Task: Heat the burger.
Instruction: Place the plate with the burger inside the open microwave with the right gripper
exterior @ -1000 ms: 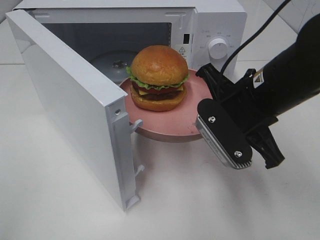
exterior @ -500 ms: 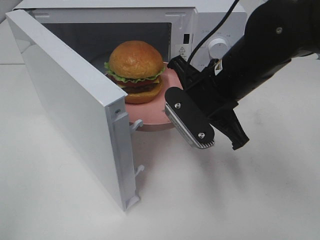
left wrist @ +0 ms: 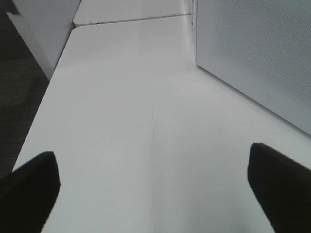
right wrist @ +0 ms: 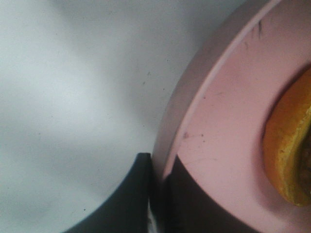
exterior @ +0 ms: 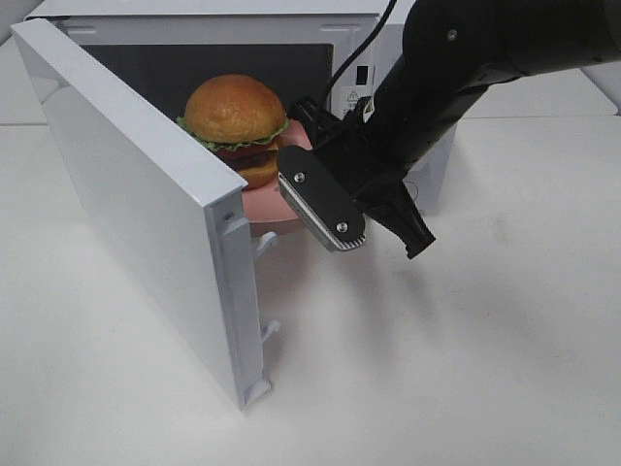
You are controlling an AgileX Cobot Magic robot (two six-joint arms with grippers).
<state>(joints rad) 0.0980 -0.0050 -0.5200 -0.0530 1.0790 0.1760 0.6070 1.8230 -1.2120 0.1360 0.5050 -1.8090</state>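
Right at the mouth of the microwave (exterior: 194, 12) now: the right gripper (right wrist: 156, 190) is clamped narrow on the rim of the pink plate (exterior: 264, 204). The burger (exterior: 236, 118) sits on that plate just past its fingertips, not touched by them. Compared to a second ago the whole load has slid a good way inward. Back then plate and burger were hanging out in front of the opening with the dial in plain sight. Now the arm covers the control panel and the bun is tucked behind the edge of the open door (exterior: 126, 184), under the top of the cavity. So imo the loading step is mostly through but not finished. A slice of plate on the gripper's side pokes out past the front, and I can't tell if it's resting on the floor inside or carried in the air. The wrist view shows the rim squeezed between the two fingers, with the bun's bottom edge further along the plate. The left gripper (left wrist: 155, 191) is spread wide over bare counter (left wrist: 146, 121), holding nothing. What's left, I reckon: push a bit deeper, set down, let go, back out, shut the door, switch it on. My main worry is the plate tipping on release.
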